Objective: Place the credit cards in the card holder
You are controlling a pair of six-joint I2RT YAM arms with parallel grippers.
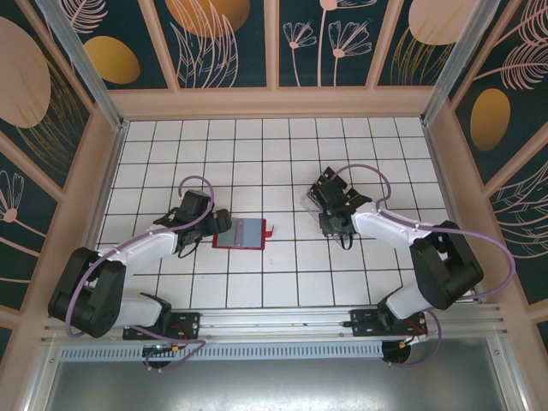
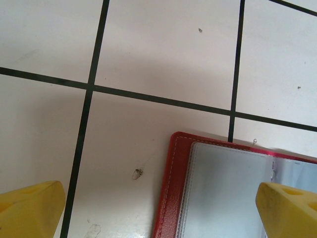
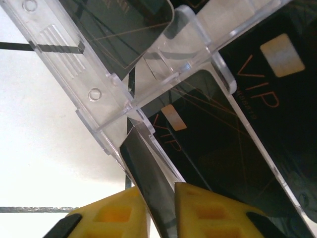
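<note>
The red card holder (image 1: 244,233) lies open on the white tiles, its clear sleeves facing up. In the left wrist view its red corner (image 2: 171,193) sits between the yellow fingertips. My left gripper (image 1: 221,224) hovers open over the holder's left end, and nothing is between its fingers (image 2: 159,191). My right gripper (image 1: 330,205) is at the clear slotted rack. Its yellow fingers are on both sides of one dark credit card (image 3: 153,183) standing edge-on in a slot, and the gripper (image 3: 161,198) is part open. Other black VIP credit cards (image 3: 237,148) stand in neighbouring slots.
The clear plastic rack (image 1: 315,199) stands right of centre; its ribs (image 3: 99,74) crowd round the edge-on card. Wooden walls bound the tiled floor on three sides. Open tiles lie between the rack and the holder.
</note>
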